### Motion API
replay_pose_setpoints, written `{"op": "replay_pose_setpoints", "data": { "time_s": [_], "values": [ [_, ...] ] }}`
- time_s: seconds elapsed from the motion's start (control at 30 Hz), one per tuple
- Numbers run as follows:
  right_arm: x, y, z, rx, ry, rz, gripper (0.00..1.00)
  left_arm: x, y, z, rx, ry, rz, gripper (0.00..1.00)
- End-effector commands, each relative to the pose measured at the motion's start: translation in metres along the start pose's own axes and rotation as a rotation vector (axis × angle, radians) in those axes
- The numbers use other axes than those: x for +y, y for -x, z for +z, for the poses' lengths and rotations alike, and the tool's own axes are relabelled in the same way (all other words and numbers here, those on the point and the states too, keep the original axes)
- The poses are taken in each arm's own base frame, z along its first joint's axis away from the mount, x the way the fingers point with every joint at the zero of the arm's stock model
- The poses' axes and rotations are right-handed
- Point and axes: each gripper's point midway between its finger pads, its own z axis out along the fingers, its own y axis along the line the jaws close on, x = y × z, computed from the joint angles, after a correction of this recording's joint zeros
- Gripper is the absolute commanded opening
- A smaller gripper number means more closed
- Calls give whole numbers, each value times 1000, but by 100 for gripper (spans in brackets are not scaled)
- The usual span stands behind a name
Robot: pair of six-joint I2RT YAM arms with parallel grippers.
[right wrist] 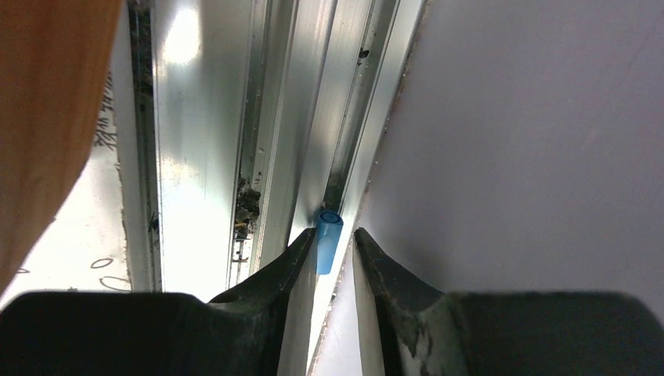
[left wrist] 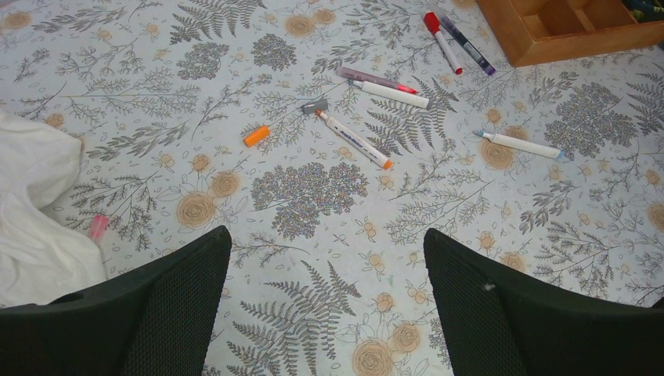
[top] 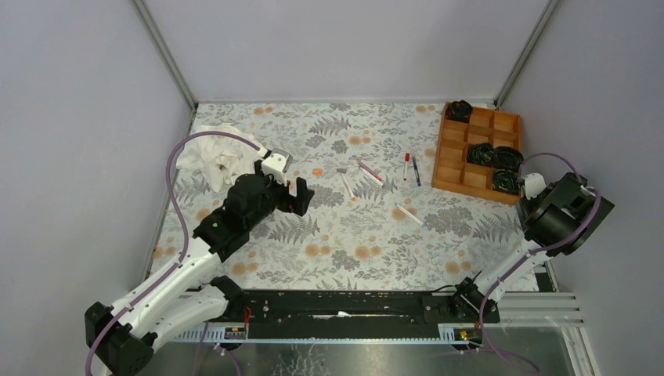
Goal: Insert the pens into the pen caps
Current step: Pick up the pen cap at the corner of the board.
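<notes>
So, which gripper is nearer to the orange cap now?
Left. The left gripper hovers on the near side of the orange cap, close to it, with its jaws wide open. The right gripper is far off by the right wall, beyond the tray.

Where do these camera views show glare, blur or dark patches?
Right wrist view: hard glare washes out the metal rail, the wooden edge at left is a close blur, yet the blue pen cap reads sharp. Left wrist view: even light, pens crisp, only faint shadows. Top external view: soft, flat lighting, no glare on the table.
</notes>
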Motion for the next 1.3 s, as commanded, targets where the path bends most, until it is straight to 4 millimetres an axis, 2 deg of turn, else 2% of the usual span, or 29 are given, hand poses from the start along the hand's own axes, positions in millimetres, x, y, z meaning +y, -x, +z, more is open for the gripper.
{"op": "replay_pose_setpoints", "data": {
  "time_s": [0.0, 0.47, 0.83, 1.07, 1.27],
  "values": [
    [21, -37, 11, 118, 117, 25, 31, 7, 1, 0, -17, 24, 16, 96],
    [46, -54, 32, 203, 245, 50, 31, 7, 4, -1, -29, 29, 15, 96],
    [64, -59, 36, 224, 370, 95, 29, 8, 5, -2, -36, 32, 15, 96],
    [74, -66, 41, 241, 394, 106, 28, 8, 7, -3, -45, 34, 16, 96],
    [81, -68, 43, 234, 396, 120, 23, 8, 8, -3, -48, 35, 15, 96]
  ]
}}
